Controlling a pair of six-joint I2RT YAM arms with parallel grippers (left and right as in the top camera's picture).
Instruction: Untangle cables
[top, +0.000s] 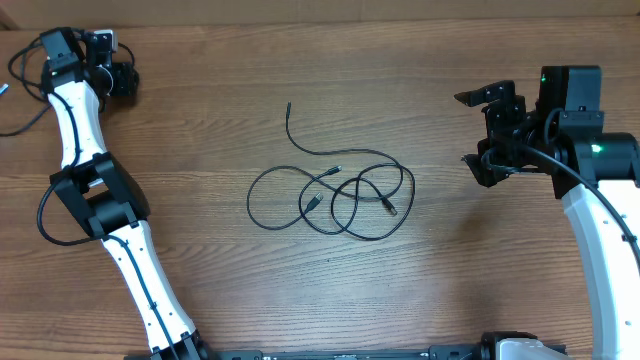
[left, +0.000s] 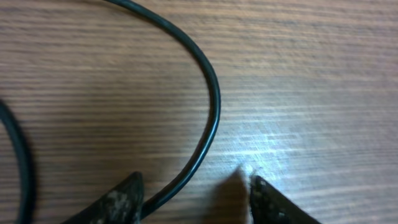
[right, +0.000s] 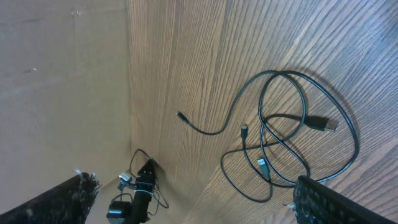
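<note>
Cables (top: 340, 185) mid-table, between and well apart from open left gripper (left: 199, 202) and wide-open right gripper (top: 472, 130).

The cables (top: 334, 186) are thin black cords lying flat near the middle of the table (top: 200, 290). They are bunched into several loose, rounded loops that overlap and cross one another. One strand leaves the bundle and curves away toward the table's far side, ending in a small dark free end (top: 288, 105) well apart from the loops. Three small plug ends lie within the tangle, the largest plug (top: 390, 208) on its right side.
</note>
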